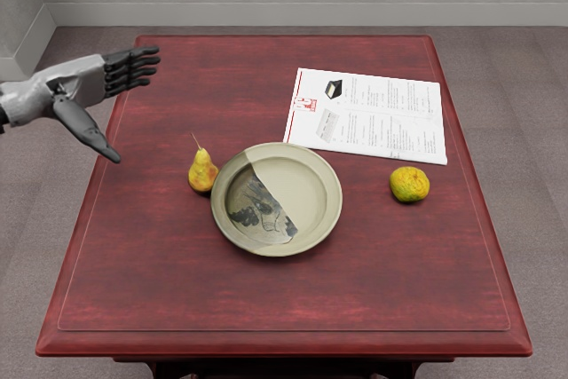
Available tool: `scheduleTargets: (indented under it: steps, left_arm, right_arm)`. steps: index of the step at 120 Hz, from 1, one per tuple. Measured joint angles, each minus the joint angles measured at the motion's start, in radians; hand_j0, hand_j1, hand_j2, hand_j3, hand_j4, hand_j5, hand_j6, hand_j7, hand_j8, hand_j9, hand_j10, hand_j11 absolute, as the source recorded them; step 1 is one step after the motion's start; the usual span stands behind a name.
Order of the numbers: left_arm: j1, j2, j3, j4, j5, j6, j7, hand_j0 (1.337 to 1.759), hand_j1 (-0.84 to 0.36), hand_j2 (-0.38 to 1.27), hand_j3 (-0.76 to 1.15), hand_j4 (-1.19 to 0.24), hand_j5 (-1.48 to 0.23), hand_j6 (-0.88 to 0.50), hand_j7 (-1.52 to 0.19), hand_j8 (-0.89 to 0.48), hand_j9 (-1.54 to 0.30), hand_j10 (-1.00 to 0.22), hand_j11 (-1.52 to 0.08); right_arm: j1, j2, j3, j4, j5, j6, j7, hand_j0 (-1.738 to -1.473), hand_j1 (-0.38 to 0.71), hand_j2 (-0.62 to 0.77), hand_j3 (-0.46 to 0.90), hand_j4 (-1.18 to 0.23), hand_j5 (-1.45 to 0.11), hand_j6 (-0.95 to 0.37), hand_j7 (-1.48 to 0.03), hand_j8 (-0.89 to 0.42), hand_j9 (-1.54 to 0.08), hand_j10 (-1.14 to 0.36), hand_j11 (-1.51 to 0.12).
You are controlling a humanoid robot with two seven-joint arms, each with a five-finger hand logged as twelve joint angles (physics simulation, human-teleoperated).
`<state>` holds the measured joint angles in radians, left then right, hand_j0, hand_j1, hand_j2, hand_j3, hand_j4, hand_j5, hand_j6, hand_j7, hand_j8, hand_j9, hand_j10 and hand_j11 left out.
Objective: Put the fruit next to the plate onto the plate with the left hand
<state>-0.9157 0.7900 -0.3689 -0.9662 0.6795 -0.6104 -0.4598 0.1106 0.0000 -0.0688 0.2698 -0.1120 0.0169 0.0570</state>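
Note:
A yellow pear stands upright on the red table, touching the left rim of the beige plate. A round yellow-green fruit lies apart from the plate, to its right. My left hand hovers over the table's far left corner, well up and left of the pear, with its fingers stretched out and thumb pointing down, holding nothing. The plate has a dark painted pattern inside and nothing on it. The right arm is out of view.
An open printed leaflet lies flat behind the plate at the right. The table's raised edge runs all around. Grey floor surrounds the table.

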Motion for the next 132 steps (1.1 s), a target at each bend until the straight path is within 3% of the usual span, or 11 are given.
scheduleTargets:
  steps: [19, 37, 71, 80, 91, 101, 132]
  left_arm:
    - [0.004, -0.007, 0.007, 0.001, -0.002, 0.000, 0.017, 1.658, 0.35, 0.00, 0.00, 0.00, 0.00, 0.00, 0.00, 0.00, 0.00, 0.00, 0.00]
    - [0.019, -0.056, 0.031, 0.001, 0.005, 0.000, 0.063, 1.658, 0.35, 0.00, 0.00, 0.00, 0.00, 0.00, 0.00, 0.00, 0.00, 0.00, 0.00]
    - [0.034, -0.059, 0.085, 0.000, 0.012, 0.000, 0.066, 1.658, 0.35, 0.00, 0.00, 0.00, 0.00, 0.00, 0.00, 0.00, 0.00, 0.00, 0.00]
    - [0.048, -0.060, 0.097, 0.000, 0.012, 0.004, 0.057, 1.658, 0.35, 0.00, 0.00, -0.01, 0.00, -0.01, 0.00, -0.01, 0.00, 0.00, 0.00]
    - [0.050, -0.064, 0.154, -0.002, 0.011, 0.096, 0.001, 1.658, 0.34, 0.01, 0.00, -0.01, -0.02, -0.01, -0.01, -0.01, -0.01, -0.01, -0.01]
    - [0.052, -0.064, 0.183, -0.003, 0.011, 0.166, -0.028, 1.658, 0.33, 0.01, 0.00, -0.02, -0.02, -0.02, -0.02, -0.02, -0.02, -0.02, -0.02]
    - [0.064, -0.136, 0.219, -0.002, 0.011, 0.313, -0.045, 1.658, 0.33, 0.01, 0.00, -0.02, -0.02, -0.02, -0.02, -0.02, -0.02, -0.02, -0.02]
  right_arm:
    - [0.000, 0.000, 0.002, -0.003, 0.000, -0.001, 0.002, -1.658, -0.33, 0.00, 0.00, -0.01, -0.02, -0.01, -0.02, -0.01, -0.02, -0.01, -0.02]
    - [0.000, 0.000, 0.003, -0.004, 0.000, -0.001, 0.003, -1.658, -0.33, 0.00, 0.00, -0.01, -0.02, -0.01, -0.02, -0.01, -0.02, -0.01, -0.02]
    - [0.000, 0.000, 0.003, -0.004, 0.000, -0.002, 0.003, -1.658, -0.33, 0.00, 0.00, -0.01, -0.02, -0.01, -0.02, -0.01, -0.02, -0.01, -0.02]
    - [0.000, 0.000, 0.003, -0.004, 0.000, -0.002, 0.003, -1.658, -0.33, 0.00, 0.00, -0.01, -0.02, -0.01, -0.02, -0.01, -0.02, -0.01, -0.02]
    - [0.000, 0.000, 0.003, -0.004, 0.000, -0.002, 0.003, -1.658, -0.33, 0.00, 0.00, -0.01, -0.02, -0.01, -0.02, -0.01, -0.02, -0.01, -0.02]
    - [0.000, 0.000, 0.003, -0.004, 0.000, -0.002, 0.003, -1.658, -0.33, 0.00, 0.00, -0.01, -0.02, -0.01, -0.02, -0.01, -0.02, -0.01, -0.02]
    - [0.000, 0.000, 0.003, -0.004, 0.000, -0.002, 0.003, -1.658, -0.33, 0.00, 0.00, -0.01, -0.02, -0.01, -0.02, -0.01, -0.02, -0.01, -0.02]
